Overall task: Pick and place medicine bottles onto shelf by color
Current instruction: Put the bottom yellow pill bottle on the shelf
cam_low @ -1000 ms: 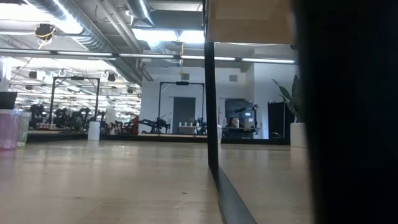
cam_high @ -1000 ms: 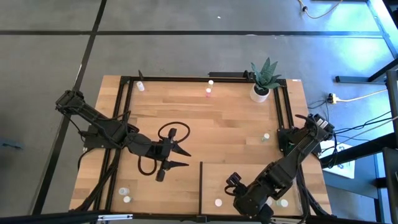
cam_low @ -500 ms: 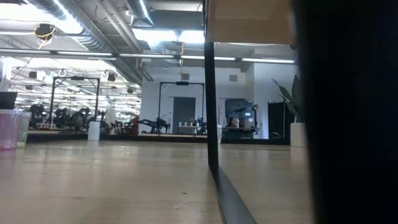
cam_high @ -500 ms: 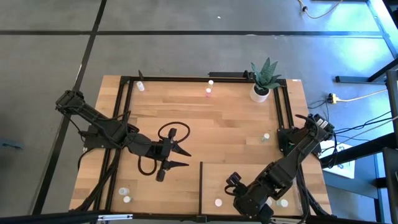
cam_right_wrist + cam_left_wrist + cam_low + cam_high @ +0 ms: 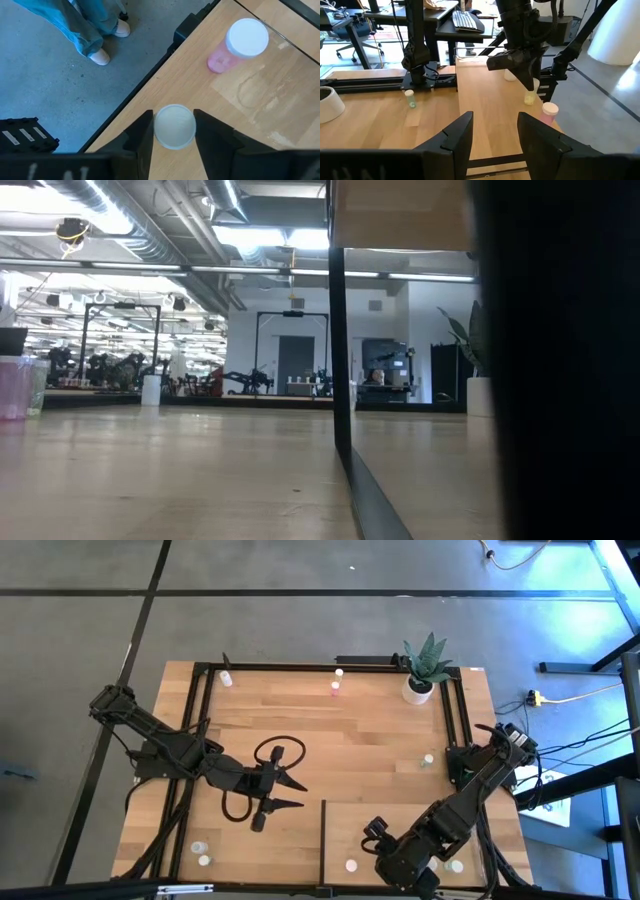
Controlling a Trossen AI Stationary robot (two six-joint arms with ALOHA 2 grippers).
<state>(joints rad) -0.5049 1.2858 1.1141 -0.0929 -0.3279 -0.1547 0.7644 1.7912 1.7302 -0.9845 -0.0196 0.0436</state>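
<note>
My right gripper (image 5: 173, 116) points down at the near edge of the pale wood shelf (image 5: 385, 818), shut on a pale yellow bottle with a white cap (image 5: 174, 126). It also shows in the left wrist view (image 5: 529, 82). A pink bottle (image 5: 240, 45) stands on its base on the shelf beside it. My left gripper (image 5: 298, 793) is open and empty above the table's middle, left of the shelf. More bottles stand at the far edge (image 5: 339, 672), the near left corner (image 5: 198, 846) and the right side (image 5: 428, 759). My right gripper has the pale yellow bottle's capped top (image 5: 186, 131) pinched between its two fingers. The fingers come from above, pointing down. The bottle stands upright with its base (image 5: 529, 101) on the shelf.
A white pot with a green plant (image 5: 420, 688) stands at the far right. A black cable loop (image 5: 270, 753) lies by my left gripper. A dark frame (image 5: 330, 664) rims the table. A person's legs (image 5: 85, 30) stand on the floor beside the table's near edge.
</note>
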